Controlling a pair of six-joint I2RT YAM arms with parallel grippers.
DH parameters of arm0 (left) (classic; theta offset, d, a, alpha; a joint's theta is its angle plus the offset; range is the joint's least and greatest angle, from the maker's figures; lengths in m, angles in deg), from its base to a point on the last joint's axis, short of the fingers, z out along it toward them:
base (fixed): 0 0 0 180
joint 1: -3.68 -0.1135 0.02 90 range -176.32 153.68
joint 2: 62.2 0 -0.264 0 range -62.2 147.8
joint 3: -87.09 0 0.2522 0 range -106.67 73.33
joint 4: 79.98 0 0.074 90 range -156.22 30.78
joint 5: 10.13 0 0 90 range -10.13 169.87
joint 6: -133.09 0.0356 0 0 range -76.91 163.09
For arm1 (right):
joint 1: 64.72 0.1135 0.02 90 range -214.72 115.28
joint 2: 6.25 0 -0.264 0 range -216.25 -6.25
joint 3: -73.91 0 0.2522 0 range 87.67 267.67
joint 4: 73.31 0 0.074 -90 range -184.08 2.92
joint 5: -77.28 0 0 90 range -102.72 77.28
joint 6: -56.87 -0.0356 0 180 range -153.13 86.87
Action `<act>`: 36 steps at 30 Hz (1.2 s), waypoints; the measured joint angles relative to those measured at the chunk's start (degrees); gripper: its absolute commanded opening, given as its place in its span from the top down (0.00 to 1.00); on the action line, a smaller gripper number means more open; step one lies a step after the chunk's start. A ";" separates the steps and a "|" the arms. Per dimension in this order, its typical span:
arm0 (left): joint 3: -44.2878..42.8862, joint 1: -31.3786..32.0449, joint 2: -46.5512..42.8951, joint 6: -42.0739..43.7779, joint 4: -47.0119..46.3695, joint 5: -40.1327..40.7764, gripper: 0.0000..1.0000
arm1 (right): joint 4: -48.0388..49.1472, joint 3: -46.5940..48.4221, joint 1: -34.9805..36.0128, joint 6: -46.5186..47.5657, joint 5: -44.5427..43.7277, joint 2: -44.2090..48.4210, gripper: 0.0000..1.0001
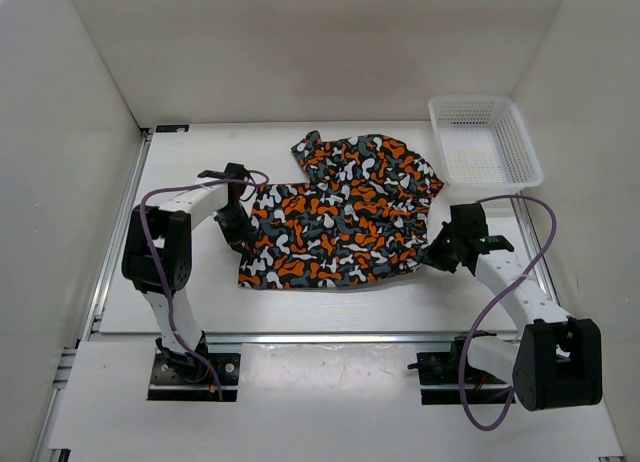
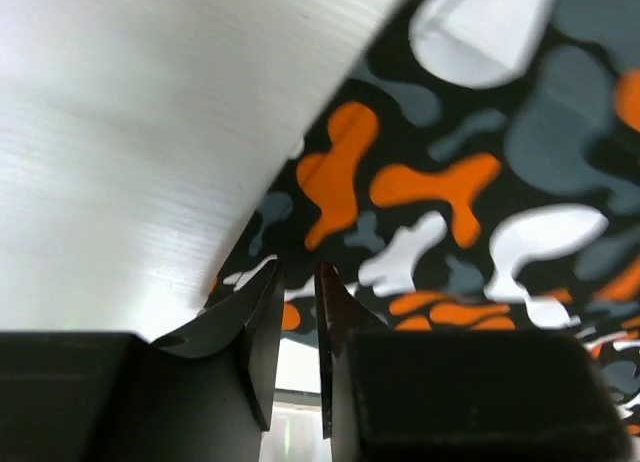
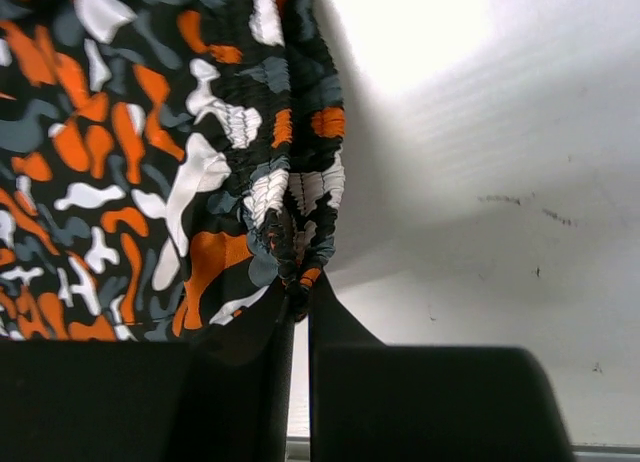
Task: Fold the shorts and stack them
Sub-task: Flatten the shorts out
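Right tool (image 3: 300, 302) grips a bunched edge of the shorts (image 3: 200, 182); left tool (image 2: 298, 274) narrowly parted, any cloth between unclear.

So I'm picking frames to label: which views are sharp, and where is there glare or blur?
Top external view: evenly lit, sharp, the orange, black, grey and white camouflage cloth shorts crisp. Left wrist view: the print is blurred, the white table glares. Right wrist view: the gathered waistband is sharp, a glare patch on the table at the top.
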 measured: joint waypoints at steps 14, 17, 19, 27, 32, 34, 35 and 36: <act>13.97 1.01 -9.81 -0.50 -2.82 2.08 0.64 | 0.17 1.95 -0.02 1.14 -1.20 -0.48 0.99; 16.20 1.18 -9.75 -0.96 -3.43 0.87 0.90 | 0.17 1.92 -0.02 1.20 -1.22 -0.48 0.99; 16.20 1.68 -9.75 -0.87 -4.13 0.37 0.90 | 0.17 1.92 -0.02 1.33 -1.22 -0.48 0.99; 11.30 2.12 -12.61 -1.60 -1.36 0.24 0.90 | 0.17 1.92 0.00 1.42 -1.66 -0.48 0.99; 2.10 2.12 -11.85 -1.68 -0.31 1.07 0.90 | 0.17 1.92 0.00 1.57 -2.64 -0.96 0.99; -0.85 2.12 -9.86 -1.51 -0.09 1.42 0.90 | 0.17 1.92 -0.02 1.57 -2.84 -1.01 0.99; -2.21 2.12 -8.41 -1.40 -0.13 1.64 0.90 | 0.17 1.95 0.00 1.60 -2.91 -1.03 0.99; -3.28 2.12 -6.88 -1.27 -0.04 1.86 0.90 | 0.17 1.92 -0.02 1.55 -2.93 -1.07 0.99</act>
